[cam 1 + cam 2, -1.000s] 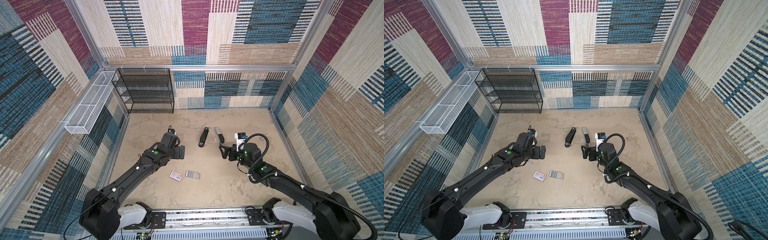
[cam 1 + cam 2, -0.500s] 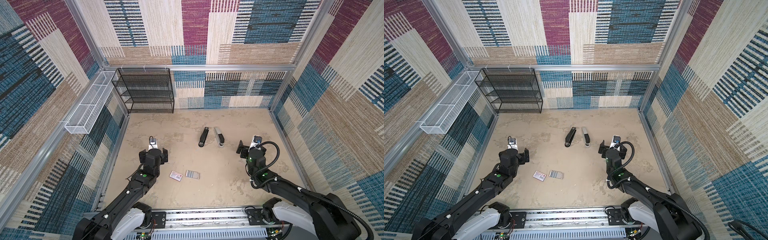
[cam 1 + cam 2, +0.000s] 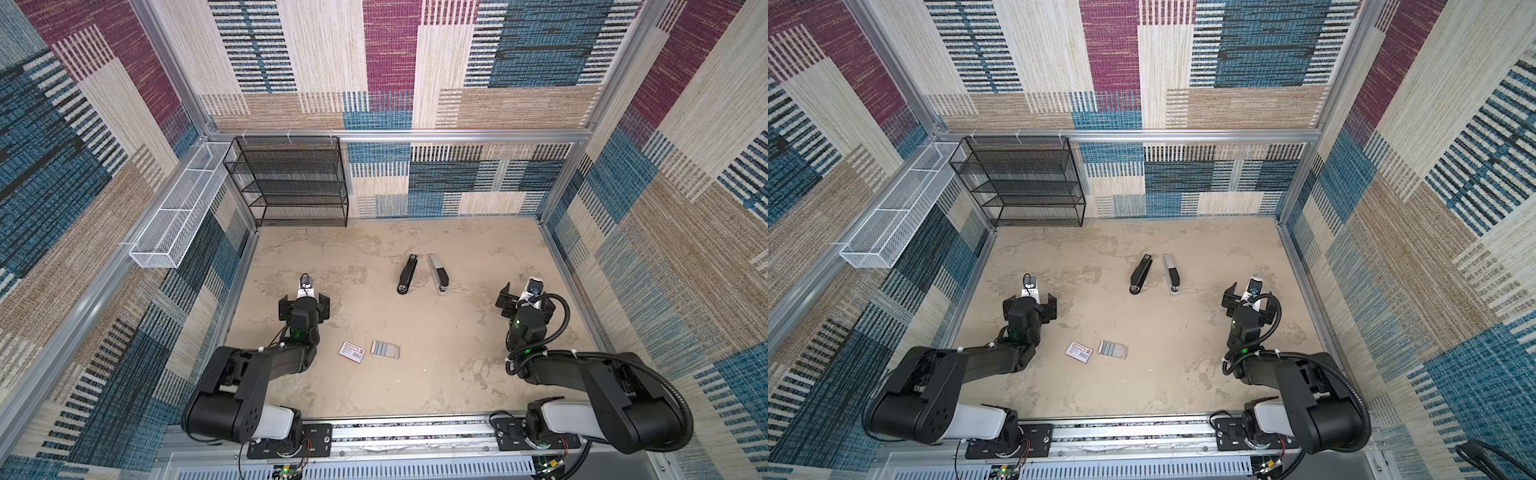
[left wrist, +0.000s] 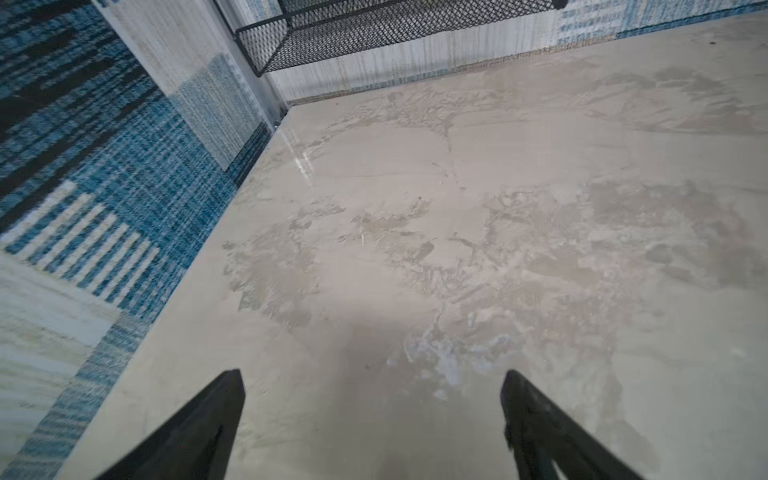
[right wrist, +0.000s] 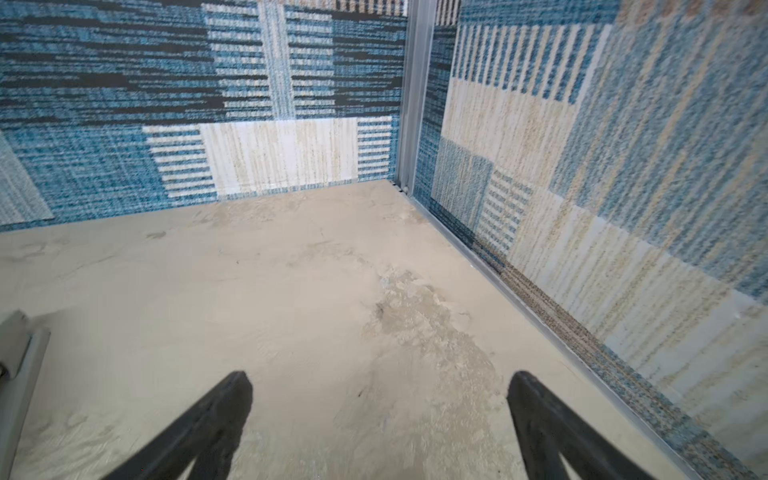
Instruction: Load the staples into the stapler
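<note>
Your left gripper (image 4: pixel 372 374) and right gripper (image 5: pixel 380 376) stand wide, empty. Grip one strip of staples (image 3: pixel 385 349) squarely, then seat it straight in one of the far, closed staplers (image 3: pixel 407 274).

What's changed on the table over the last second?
Both arms pulled back from the middle toward the sides: the left gripper retreated toward the left wall, the right gripper left the grey stapler and swung right. Jaws stayed open and empty; nothing was taken or released. The black stapler, the staples and the white box have not moved.
</note>
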Robot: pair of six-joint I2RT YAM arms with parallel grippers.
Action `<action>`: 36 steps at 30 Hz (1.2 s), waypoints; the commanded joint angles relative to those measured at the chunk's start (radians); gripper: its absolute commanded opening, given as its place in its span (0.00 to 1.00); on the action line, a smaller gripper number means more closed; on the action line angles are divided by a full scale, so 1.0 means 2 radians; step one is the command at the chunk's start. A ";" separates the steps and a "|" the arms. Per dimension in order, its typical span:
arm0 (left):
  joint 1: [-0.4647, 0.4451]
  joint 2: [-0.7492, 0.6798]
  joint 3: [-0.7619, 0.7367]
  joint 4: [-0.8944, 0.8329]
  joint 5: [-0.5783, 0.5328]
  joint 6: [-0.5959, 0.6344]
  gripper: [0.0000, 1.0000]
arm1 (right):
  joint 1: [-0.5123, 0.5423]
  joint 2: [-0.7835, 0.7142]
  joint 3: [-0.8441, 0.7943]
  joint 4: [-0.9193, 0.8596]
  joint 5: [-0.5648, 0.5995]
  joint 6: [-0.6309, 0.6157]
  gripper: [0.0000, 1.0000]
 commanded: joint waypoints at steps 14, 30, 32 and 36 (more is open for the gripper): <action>0.056 0.036 0.018 0.059 0.078 -0.032 0.99 | -0.081 0.095 0.020 0.122 -0.218 0.011 1.00; 0.062 0.043 0.034 0.035 0.096 -0.034 0.99 | -0.083 0.098 0.019 0.132 -0.215 0.012 1.00; 0.067 0.043 0.036 0.030 0.102 -0.037 0.99 | -0.084 0.099 0.019 0.134 -0.215 0.011 1.00; 0.070 0.037 0.032 0.032 0.106 -0.039 0.99 | -0.083 0.100 0.019 0.136 -0.214 0.011 1.00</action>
